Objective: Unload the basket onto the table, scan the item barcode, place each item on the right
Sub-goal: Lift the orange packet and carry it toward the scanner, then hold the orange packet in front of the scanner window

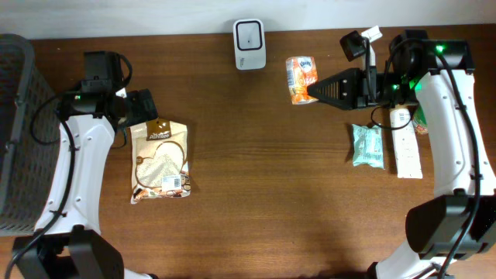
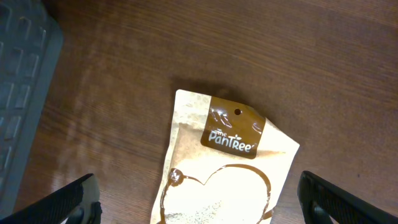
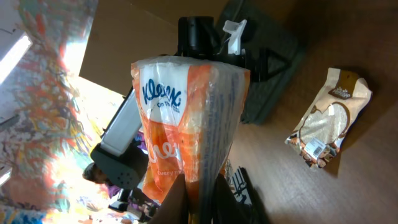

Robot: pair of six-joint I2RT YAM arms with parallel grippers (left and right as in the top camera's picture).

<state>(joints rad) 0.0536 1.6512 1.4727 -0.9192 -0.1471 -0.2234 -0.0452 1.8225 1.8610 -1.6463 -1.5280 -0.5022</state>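
Tissue pack (image 1: 301, 77): hanging pinched near the desk's far edge, just right of the scanner (image 1: 249, 44), probably being offered for a barcode read.
Right gripper (image 1: 311, 92): clamping the pack's edge, jaws narrow.
Left gripper (image 1: 139, 108): hovering wide over the pouch (image 1: 160, 161), near the left edge.
Obstacles: nothing lying between pack and scanner; teal packet (image 1: 366, 145) waiting by the right edge.

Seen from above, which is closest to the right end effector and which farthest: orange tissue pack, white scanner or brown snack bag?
1. orange tissue pack: clamped in the right end effector.
2. white scanner: back edge, middle.
3. brown snack bag: far left side.
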